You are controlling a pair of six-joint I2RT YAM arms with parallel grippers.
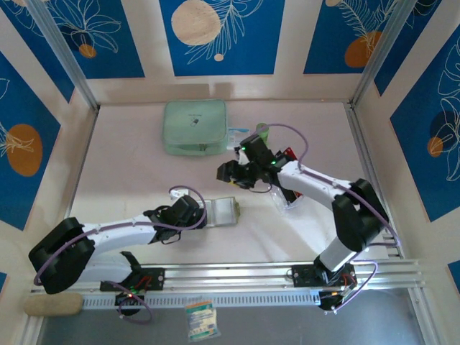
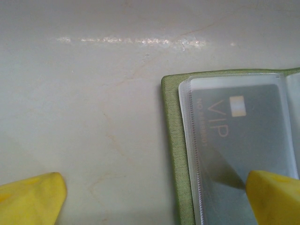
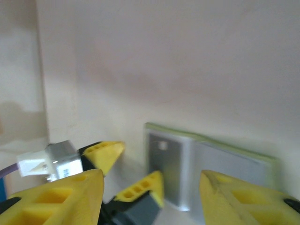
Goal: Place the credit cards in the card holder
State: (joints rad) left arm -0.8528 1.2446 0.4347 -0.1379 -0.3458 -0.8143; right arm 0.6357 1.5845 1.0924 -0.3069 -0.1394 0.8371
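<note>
The olive-green card holder [image 1: 227, 210] lies open on the table, sleeves up. A dark card marked VIP [image 2: 243, 136] sits inside its clear sleeve [image 2: 192, 140]. My left gripper [image 1: 207, 214] is open at the holder's left end. One yellow fingertip [image 2: 274, 197] rests on the sleeve and the other [image 2: 28, 201] hangs over bare table. My right gripper [image 1: 230, 173] hovers open just beyond the holder with nothing between its fingers [image 3: 51, 197]. In the right wrist view the holder [image 3: 220, 161] lies ahead of my right gripper [image 3: 150, 206]. Red credit cards [image 1: 290, 153] stand in the rack.
A clear acrylic rack [image 1: 287, 192] stands under the right forearm. A pale mint zip pouch [image 1: 194, 127] lies at the back. Raised walls ring the table, and a metal rail [image 1: 237, 273] crosses the front. Bare table lies left of the card holder.
</note>
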